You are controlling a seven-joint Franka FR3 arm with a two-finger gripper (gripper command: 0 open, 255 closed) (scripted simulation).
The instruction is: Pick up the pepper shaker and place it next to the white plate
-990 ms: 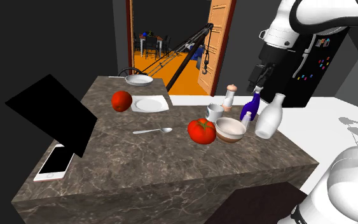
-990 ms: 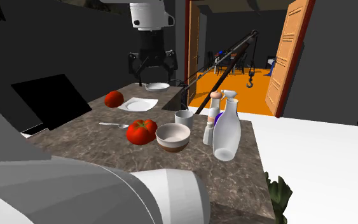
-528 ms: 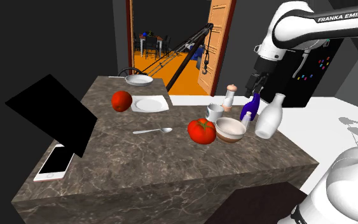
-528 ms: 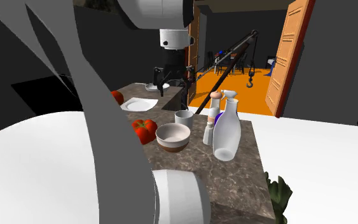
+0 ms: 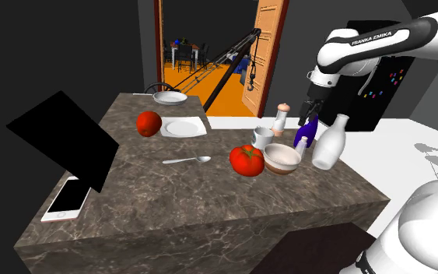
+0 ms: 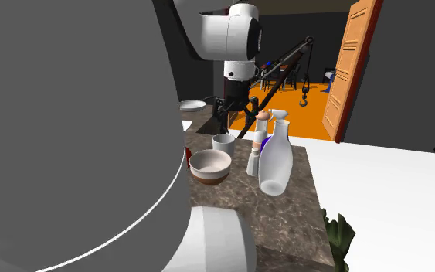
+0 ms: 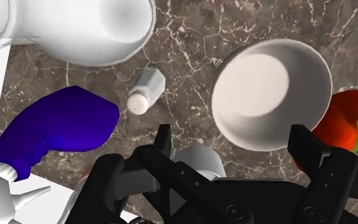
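The pepper shaker (image 7: 144, 92), small and grey-white, stands on the marble table between a blue spray bottle (image 7: 50, 127), a white vase (image 7: 95, 28) and a white bowl (image 7: 269, 92). The same pepper shaker (image 5: 300, 145) (image 6: 252, 158) stands right of the bowl in both exterior views. My gripper (image 7: 231, 143) hangs open above this cluster, holding nothing, and the shaker lies just beyond its fingertips. The gripper (image 5: 311, 107) (image 6: 230, 110) hovers over the table's far side. The white square plate (image 5: 183, 128) lies further along, toward the shoulder view's left.
A taller shaker with a tan top (image 5: 284, 116), a cup (image 5: 263, 138) and a big tomato (image 5: 247, 159) crowd the cluster. A red fruit (image 5: 148, 123), spoon (image 5: 186, 160), round dish (image 5: 169, 97), phone (image 5: 68, 198) and black panel (image 5: 61, 138) occupy the rest of the table.
The arm has swung across, carrying the gripper to the second exterior view's right, from near the plates to above the cup and shakers. The fingers stay open; nothing on the table has moved.
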